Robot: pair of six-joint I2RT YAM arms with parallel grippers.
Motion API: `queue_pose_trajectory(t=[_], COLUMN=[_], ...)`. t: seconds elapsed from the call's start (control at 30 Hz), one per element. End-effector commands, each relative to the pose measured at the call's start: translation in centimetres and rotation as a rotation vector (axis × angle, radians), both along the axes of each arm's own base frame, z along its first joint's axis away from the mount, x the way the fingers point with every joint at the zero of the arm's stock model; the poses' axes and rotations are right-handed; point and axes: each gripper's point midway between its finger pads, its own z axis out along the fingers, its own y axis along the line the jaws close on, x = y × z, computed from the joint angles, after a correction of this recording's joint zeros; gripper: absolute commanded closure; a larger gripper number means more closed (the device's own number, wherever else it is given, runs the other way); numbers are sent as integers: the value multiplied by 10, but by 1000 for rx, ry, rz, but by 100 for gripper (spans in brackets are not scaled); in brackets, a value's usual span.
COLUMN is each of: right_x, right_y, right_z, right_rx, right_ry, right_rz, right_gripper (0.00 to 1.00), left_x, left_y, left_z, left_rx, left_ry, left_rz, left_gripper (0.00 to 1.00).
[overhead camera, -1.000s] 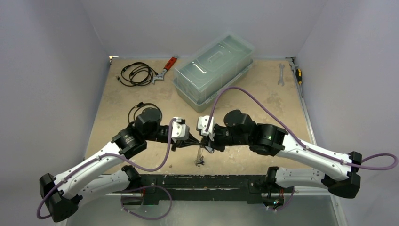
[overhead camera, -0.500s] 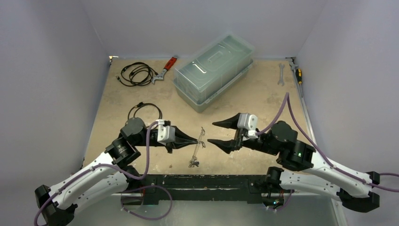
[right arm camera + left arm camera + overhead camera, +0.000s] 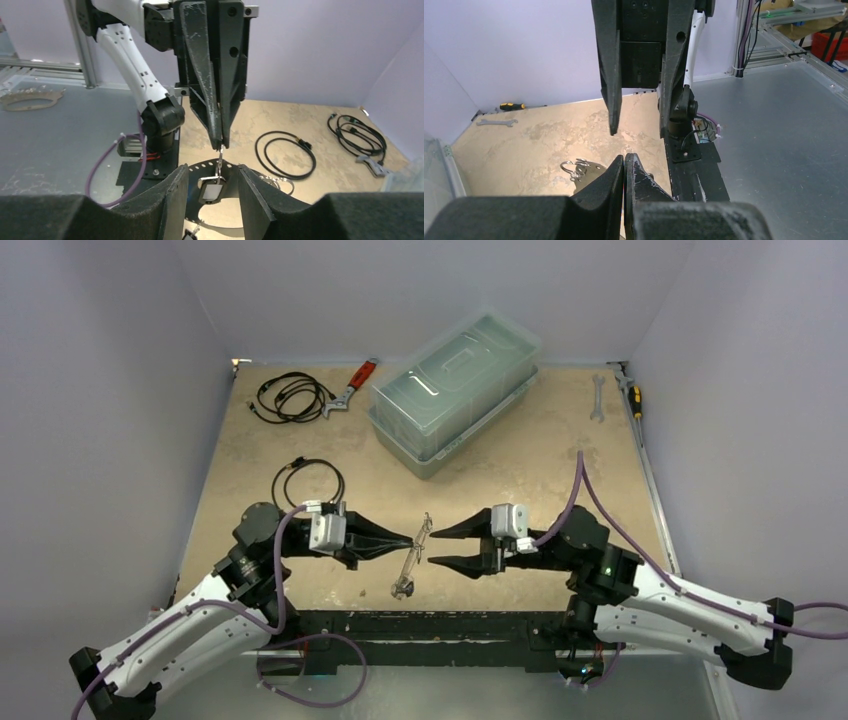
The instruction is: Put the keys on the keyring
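Keyring edge-on, pinched by left end effector | right end effector spread | keys blurred

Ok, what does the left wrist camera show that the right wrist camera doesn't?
Only left wrist: the yellow-handled screwdriver and flat wrench by the wall. Only right wrist: the black cable loops, and the spot where the shut left pincer pinches the keyring. Both: the tan tabletop and the open right pincer.
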Motion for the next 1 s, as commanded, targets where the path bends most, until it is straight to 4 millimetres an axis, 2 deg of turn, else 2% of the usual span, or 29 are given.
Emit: queue_pose_trajectory(t=[0.0,0.2,0.67,0.87,0.97], right_x=[-15,-16,6,10,20], right_y=[5,11,27,33,38], right_z=[18,12,-5,-6,-16], right_rx=[63,51,0,-3,-36], right_ry=[-51,-45,-7,-1,20], right_rz=[91,113,48,39,-1], right_gripper=[57,57,65,74,77], left_x=[-4,-5,-4,-3,4], left_y=[5,6,7,7,6], left_z=[16,15,15,15,12], left_rx=[-54,-54,-61,-64,-53], left_ry=[-42,-39,-35,-31,-20], left_rz=[-5,-12,-11,-9,25], left_gripper=[100,100,100,100,100])
